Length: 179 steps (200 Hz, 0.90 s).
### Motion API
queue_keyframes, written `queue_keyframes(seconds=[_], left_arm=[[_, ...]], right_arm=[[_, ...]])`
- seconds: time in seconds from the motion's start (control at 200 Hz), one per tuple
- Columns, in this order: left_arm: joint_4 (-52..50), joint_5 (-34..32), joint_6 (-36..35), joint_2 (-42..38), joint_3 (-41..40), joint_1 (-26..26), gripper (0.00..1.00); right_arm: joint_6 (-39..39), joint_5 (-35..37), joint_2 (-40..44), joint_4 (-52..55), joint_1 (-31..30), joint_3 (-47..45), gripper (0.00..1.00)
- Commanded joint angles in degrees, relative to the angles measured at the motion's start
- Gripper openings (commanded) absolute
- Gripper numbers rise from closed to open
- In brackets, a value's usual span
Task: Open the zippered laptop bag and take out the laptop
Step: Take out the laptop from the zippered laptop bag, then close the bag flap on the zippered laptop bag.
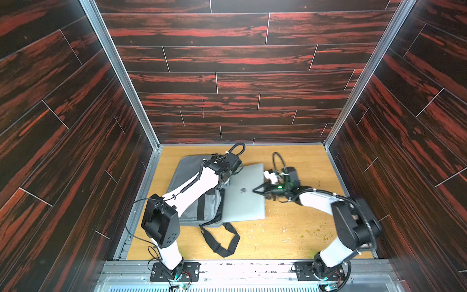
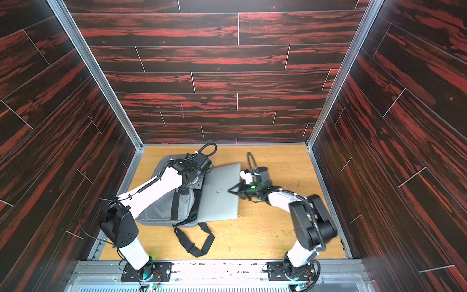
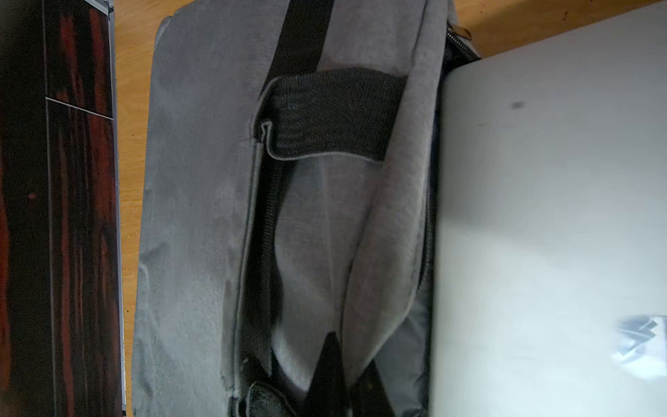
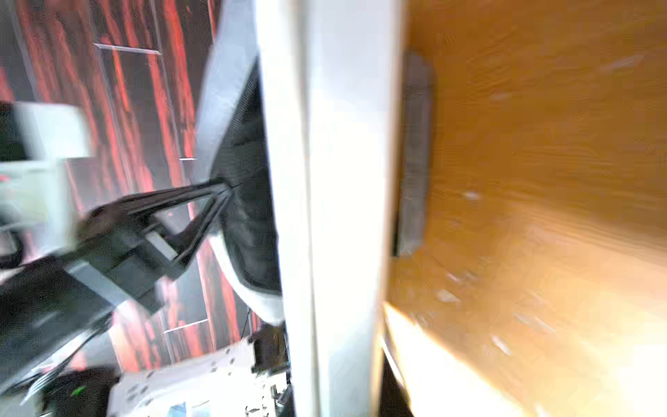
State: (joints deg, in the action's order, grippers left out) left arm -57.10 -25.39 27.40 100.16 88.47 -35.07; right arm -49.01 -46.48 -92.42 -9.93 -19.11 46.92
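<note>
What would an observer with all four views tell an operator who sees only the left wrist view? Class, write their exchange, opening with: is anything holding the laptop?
Observer: Yes. The right end effector is clamped on the edge of the laptop farthest from the zippered laptop bag.
Operator: Where is the shoulder strap?
Observer: The black shoulder strap lies looped on the table, on the robot's side of the bag.

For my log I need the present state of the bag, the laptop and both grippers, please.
zippered laptop bag: lying flat, unzipped, mouth open.
laptop: lid closed, mostly out of the bag.
left gripper: shut, at the bag's mouth.
right gripper: fingers shut on the laptop's edge.
</note>
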Motion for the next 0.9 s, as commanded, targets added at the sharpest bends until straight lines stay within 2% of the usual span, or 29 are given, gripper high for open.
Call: queue_keyframes(seconds=[0.0, 0.21, 0.281, 0.401, 0.571, 0.716, 0.832, 0.892], left_arm=[[-0.52, -1.55, 0.48, -0.17, 0.96, 0.88, 0.0], [-0.47, -0.84, 2.24, 1.58, 0.86, 0.88, 0.0], [0.02, -0.47, 3.44, 2.53, 0.74, 0.88, 0.0], [1.37, 0.82, 3.96, 4.95, 1.87, 0.96, 0.0], [0.63, 0.53, 4.42, 9.49, 3.67, 0.95, 0.0], [1.16, 1.15, 5.29, 11.67, 3.84, 1.03, 0.0], [2.25, 2.62, 5.65, 12.61, 3.3, 1.02, 0.08], [2.59, 3.35, 5.49, 13.13, 2.75, 1.05, 0.15]], right_arm=[[6.59, -8.43, 6.86, 3.88, 5.48, 0.06, 0.0], [13.31, -13.44, 7.05, 8.6, 12.71, -0.99, 0.0], [16.31, -13.84, 4.97, 10.42, 12.78, 0.15, 0.0], [16.74, -15.03, 0.74, 7.85, 12.74, 0.58, 0.0], [19.5, -14.92, -3.95, 9.5, 12.56, 2.59, 0.0], [18.42, -15.98, -7.66, 6.94, 12.43, 3.28, 0.0], [20.05, -17.28, -11.2, 7.99, 12.43, 4.94, 0.0], [24.38, -16.74, -12.8, 12.77, 12.43, 6.79, 0.0]])
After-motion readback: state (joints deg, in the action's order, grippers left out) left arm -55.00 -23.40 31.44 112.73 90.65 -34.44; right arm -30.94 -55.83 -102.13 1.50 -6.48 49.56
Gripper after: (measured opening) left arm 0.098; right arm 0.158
